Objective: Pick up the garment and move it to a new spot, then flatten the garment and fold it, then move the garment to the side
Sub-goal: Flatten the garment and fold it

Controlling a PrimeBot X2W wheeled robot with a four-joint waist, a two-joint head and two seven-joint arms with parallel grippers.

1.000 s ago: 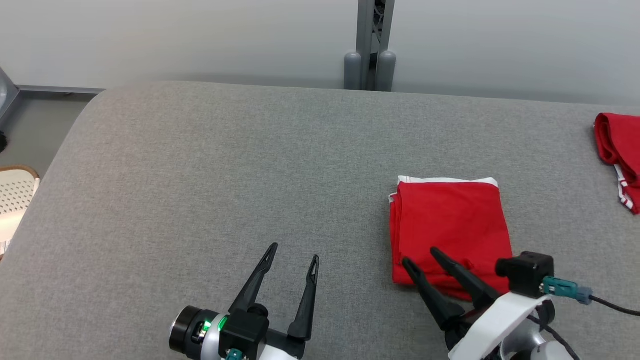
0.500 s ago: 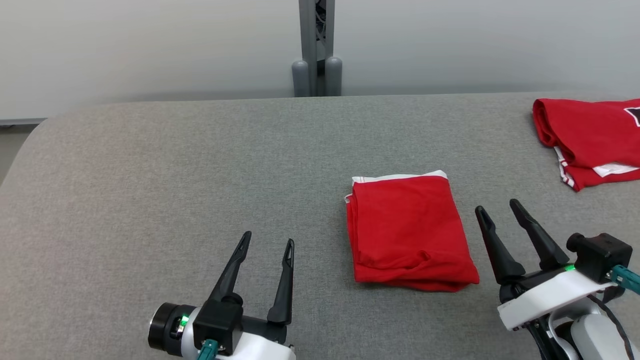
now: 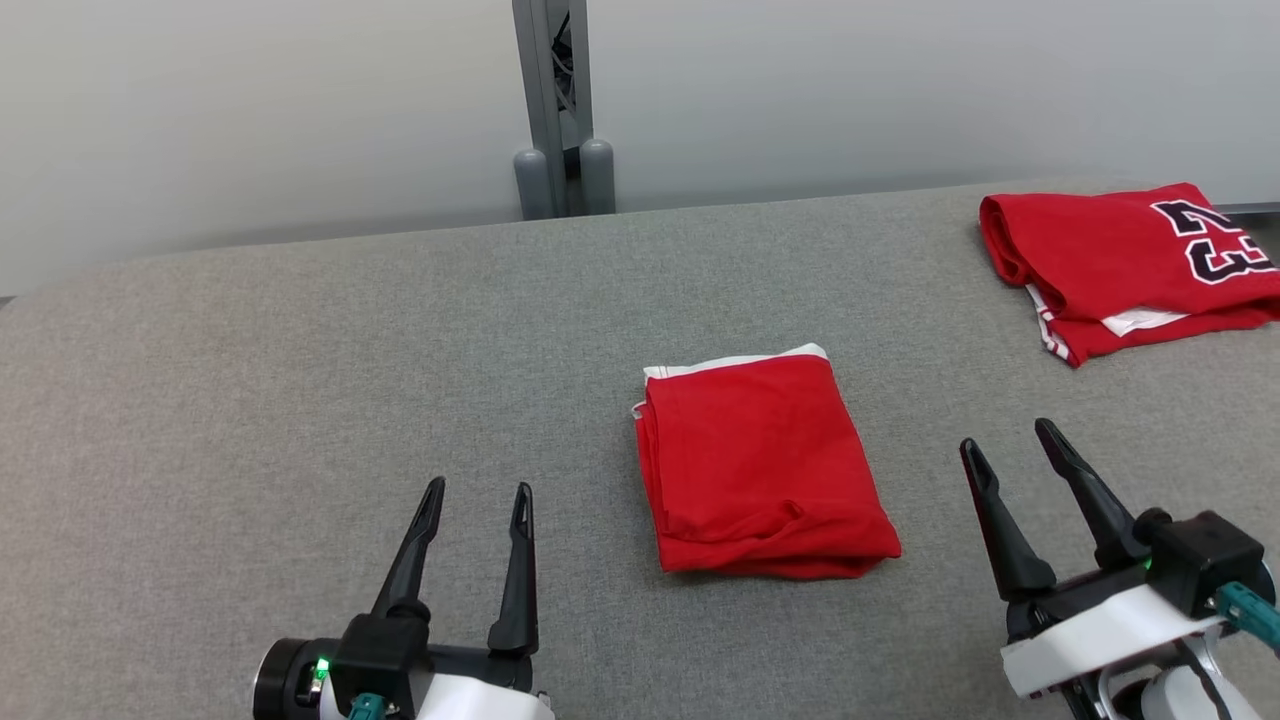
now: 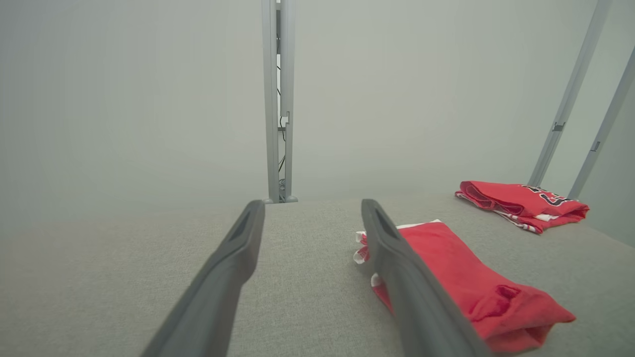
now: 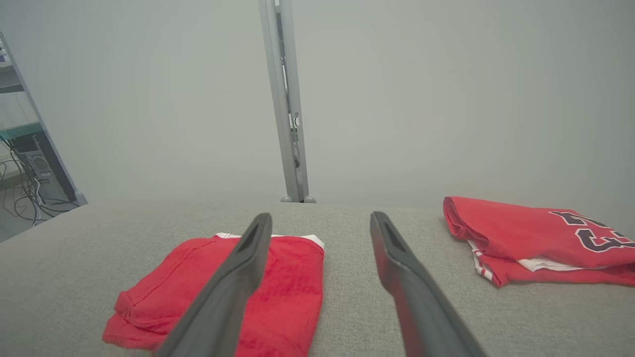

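Observation:
A red garment [image 3: 760, 465] with white trim lies folded into a neat rectangle in the middle of the grey surface [image 3: 300, 330]. It also shows in the left wrist view as the folded red garment [image 4: 461, 277] and in the right wrist view [image 5: 287, 282]. My left gripper [image 3: 477, 490] stands open and empty to the left of it, apart from it. My right gripper [image 3: 1008, 435] is open and empty to the right of it, also clear of the cloth.
A second red garment [image 3: 1120, 265] with a dark number printed on it lies loosely folded at the far right of the surface, seen too as the numbered jersey [image 5: 536, 240]. A grey post [image 3: 558, 110] rises behind the far edge, against a pale wall.
The camera has swung right, so the whole scene has shifted left. My right gripper has come off the folded garment's near corner and now stands to its right, open.

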